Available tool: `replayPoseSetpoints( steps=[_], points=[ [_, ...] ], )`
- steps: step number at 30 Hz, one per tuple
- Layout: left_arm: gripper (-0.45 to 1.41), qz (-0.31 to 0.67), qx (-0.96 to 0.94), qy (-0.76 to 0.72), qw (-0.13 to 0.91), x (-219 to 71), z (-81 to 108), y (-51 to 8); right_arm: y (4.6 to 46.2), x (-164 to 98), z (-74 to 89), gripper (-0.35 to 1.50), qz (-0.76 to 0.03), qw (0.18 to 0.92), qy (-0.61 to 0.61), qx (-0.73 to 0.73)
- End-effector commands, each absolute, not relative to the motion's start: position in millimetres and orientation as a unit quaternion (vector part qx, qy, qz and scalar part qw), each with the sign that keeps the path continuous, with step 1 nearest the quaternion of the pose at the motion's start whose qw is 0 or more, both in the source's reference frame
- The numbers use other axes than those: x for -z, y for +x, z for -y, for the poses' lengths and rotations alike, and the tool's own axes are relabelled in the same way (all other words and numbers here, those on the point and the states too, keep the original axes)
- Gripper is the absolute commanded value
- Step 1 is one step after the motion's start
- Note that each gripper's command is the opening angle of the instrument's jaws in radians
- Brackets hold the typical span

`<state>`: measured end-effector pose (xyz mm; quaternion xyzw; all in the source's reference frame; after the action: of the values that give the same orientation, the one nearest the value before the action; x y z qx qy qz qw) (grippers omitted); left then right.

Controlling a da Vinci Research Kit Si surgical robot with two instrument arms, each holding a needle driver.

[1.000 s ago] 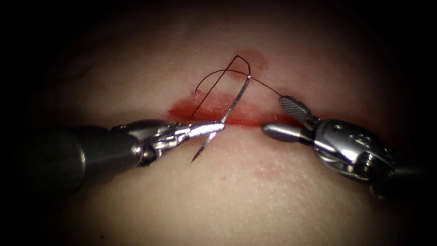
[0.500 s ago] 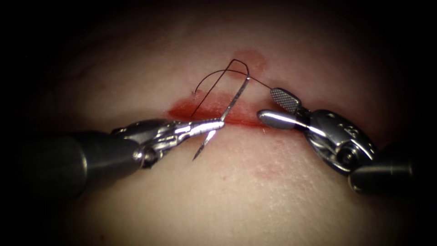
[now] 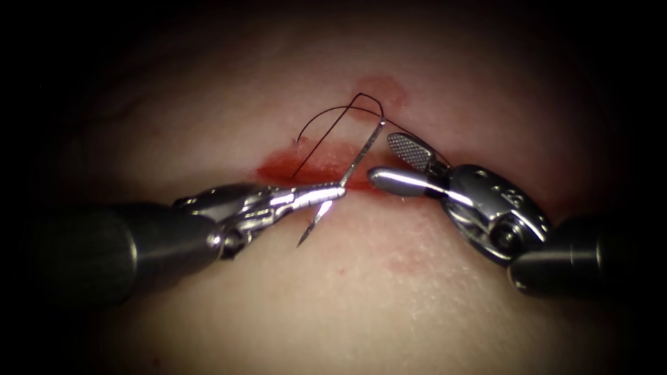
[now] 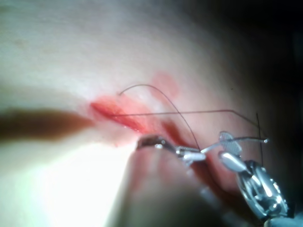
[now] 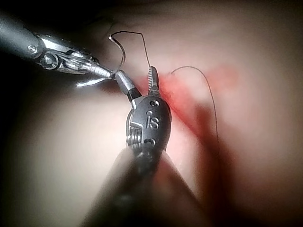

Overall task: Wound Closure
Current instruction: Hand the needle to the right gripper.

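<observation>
**Needle held by left hand, right hand apart beside it**

Left hand [image 3: 332, 192] entering from the lower left of the endoscope frame, clamped on the needle [image 3: 347, 173] roughly halfway up from its point. Needle free of the tissue [image 3: 333, 305], standing steeply at centre frame: point low, just under the left hand; eye end high, near the upper red patch. Thread [image 3: 326, 114] running from the eye end, arcing to the left and looping back down to the red fluid [image 3: 313, 163] along the cut [image 3: 375, 186]. Another strand passing right from the eye end toward the right hand.

Right hand [image 3: 389, 161] coming in from the lower right, spread apart, holding nothing; ribbed upper jaw raised, smooth lower jaw lying over the cut just right of the needle, tip close to the left hand.

In the right wrist view, right hand [image 5: 137, 78] spread, one tip just beside the left hand [image 5: 110, 73] and needle [image 5: 97, 80].

In the left wrist view, left hand [image 4: 196, 153] closed on the needle [image 4: 236, 140].
</observation>
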<state>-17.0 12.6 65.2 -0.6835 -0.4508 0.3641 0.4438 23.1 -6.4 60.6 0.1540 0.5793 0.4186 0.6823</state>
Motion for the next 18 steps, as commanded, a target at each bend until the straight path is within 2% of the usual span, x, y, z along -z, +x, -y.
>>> replayPoseSetpoints(
  steps=[1, 18],
  points=[
    [-0.35, 0.452, -0.365, -0.683, 0.443, -65.8, -12.3, -17.6, 23.8, -61.4, 6.9, 1.18, -0.578, 0.683, 0.154, -0.418],
    [-0.35, 0.452, -0.371, -0.685, 0.434, -65.7, -12.0, -18.2, 25.5, -62.1, 6.6, 1.18, -0.578, 0.682, 0.154, -0.421]
  ],
)
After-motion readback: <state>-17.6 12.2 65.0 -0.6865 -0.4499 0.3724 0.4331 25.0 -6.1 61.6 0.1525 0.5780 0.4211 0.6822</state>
